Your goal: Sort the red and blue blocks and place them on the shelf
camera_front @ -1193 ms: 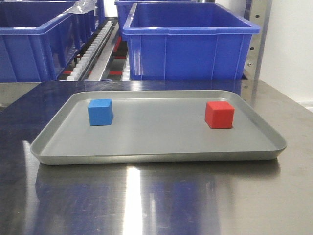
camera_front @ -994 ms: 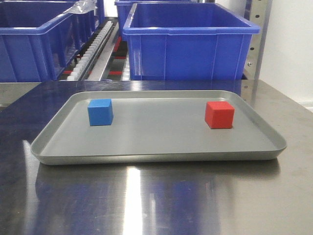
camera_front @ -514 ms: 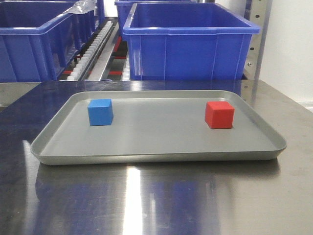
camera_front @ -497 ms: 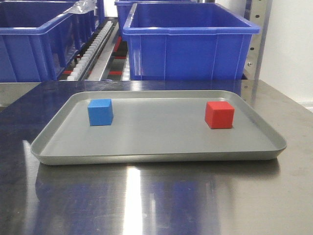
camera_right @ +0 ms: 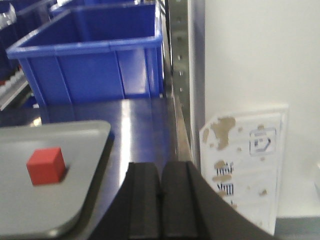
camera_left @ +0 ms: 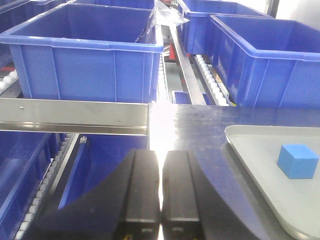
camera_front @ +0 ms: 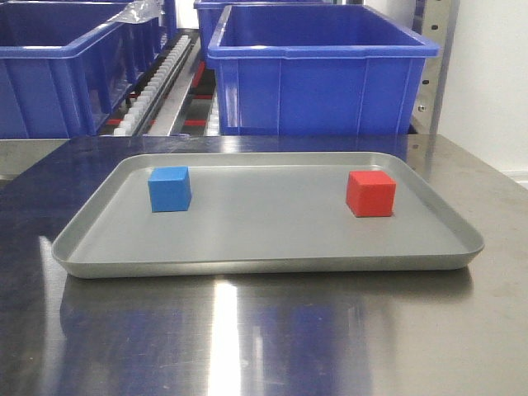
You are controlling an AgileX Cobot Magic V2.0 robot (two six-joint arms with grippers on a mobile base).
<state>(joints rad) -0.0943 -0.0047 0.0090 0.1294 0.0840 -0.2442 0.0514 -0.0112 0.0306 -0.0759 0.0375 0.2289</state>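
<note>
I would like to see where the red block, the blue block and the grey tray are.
red block [camera_front: 370, 195]: front view, its front face.
blue block [camera_front: 170, 191]: front view, its front face.
grey tray [camera_front: 264, 265]: front view, its near rim.

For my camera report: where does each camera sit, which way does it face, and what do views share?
Front view: low at the table, facing over the tray, blue block and red block to the bins; no robot part shows.
Left wrist view: behind the shut left tool, facing the bins; tray at right.
Right wrist view: behind the shut right tool, facing the bins and the wall; tray at left.
Shared: front and left wrist show the blue block; front and right wrist, the red block.
</note>
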